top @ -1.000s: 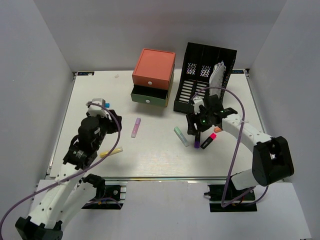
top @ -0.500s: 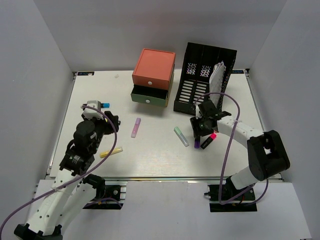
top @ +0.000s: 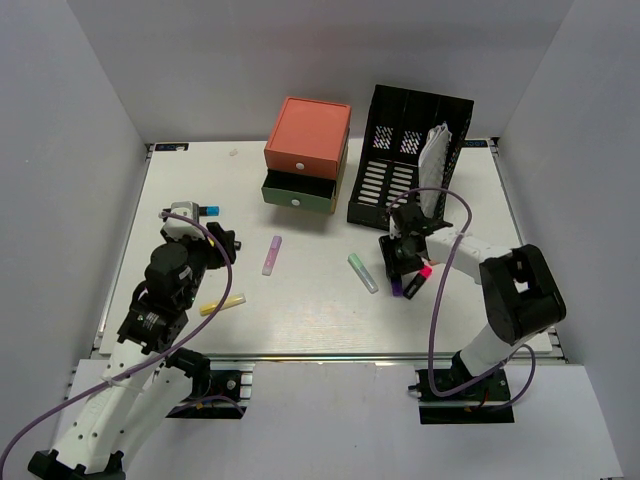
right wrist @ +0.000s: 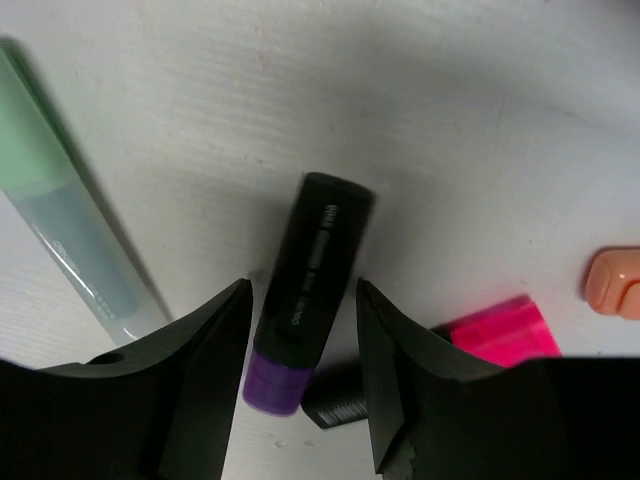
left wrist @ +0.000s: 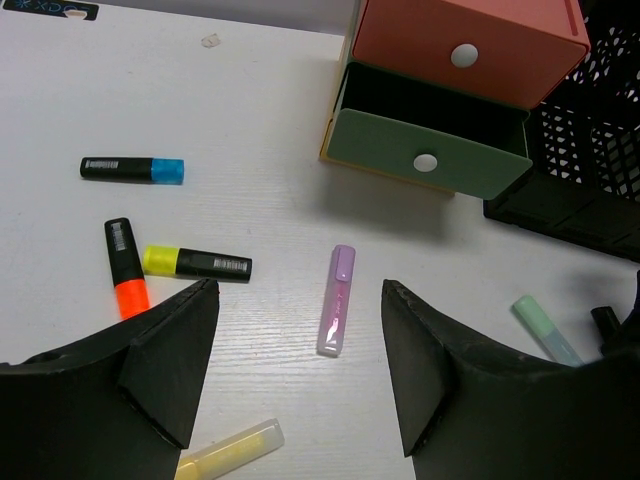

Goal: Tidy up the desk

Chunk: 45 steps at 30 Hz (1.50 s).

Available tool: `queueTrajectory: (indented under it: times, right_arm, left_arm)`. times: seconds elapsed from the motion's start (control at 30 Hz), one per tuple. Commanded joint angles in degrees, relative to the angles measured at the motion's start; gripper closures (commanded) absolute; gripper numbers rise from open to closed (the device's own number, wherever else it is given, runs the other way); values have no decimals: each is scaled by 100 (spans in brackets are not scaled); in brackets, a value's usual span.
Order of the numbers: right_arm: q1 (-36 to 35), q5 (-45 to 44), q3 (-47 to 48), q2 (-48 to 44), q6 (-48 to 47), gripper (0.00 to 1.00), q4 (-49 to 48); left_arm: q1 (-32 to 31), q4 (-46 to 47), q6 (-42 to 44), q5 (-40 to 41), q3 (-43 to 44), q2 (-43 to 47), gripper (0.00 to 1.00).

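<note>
Right gripper [right wrist: 303, 300] sits with jaws astride the purple-capped highlighter [right wrist: 315, 260] on the white desk [top: 300, 310] filling mid-frame of the top view, can't tell if pinching; left gripper [left wrist: 298, 290] hangs spread, empty; you're at the pick step, next likely needs pinch, lift, carry to green drawer [left wrist: 430, 160].

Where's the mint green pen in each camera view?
Top external: pen centre-right on the desk.
Left wrist: pen at the lower right edge.
Right wrist: pen along the left edge, diagonal.
Shared landmark: purple-capped marker just right of it in the top and right wrist views; unclear in left wrist.
</note>
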<state>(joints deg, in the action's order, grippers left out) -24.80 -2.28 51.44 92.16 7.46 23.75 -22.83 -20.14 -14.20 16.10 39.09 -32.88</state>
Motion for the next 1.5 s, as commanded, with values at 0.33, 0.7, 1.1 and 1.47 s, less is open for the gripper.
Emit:
queueTrajectory:
  times: [0.33, 0.7, 1.1, 1.47]
  right_arm:
    - [-43, -79, 50, 224, -130, 75, 7]
    - [-43, 2114, 2541, -357, -3177, 100, 1242]
    - [-744, 3771, 4725, 486, -4973, 100, 624]
    - [-1194, 2163, 5078, 1568, -5360, 100, -1398]
  left_arm:
    - [24, -16, 40, 95, -24, 71, 25]
    - [24, -7, 48, 104, -33, -7, 26]
    - [24, 19, 22, 192, -77, -78, 26]
    - [24, 1, 40, 288, -68, -254, 26]
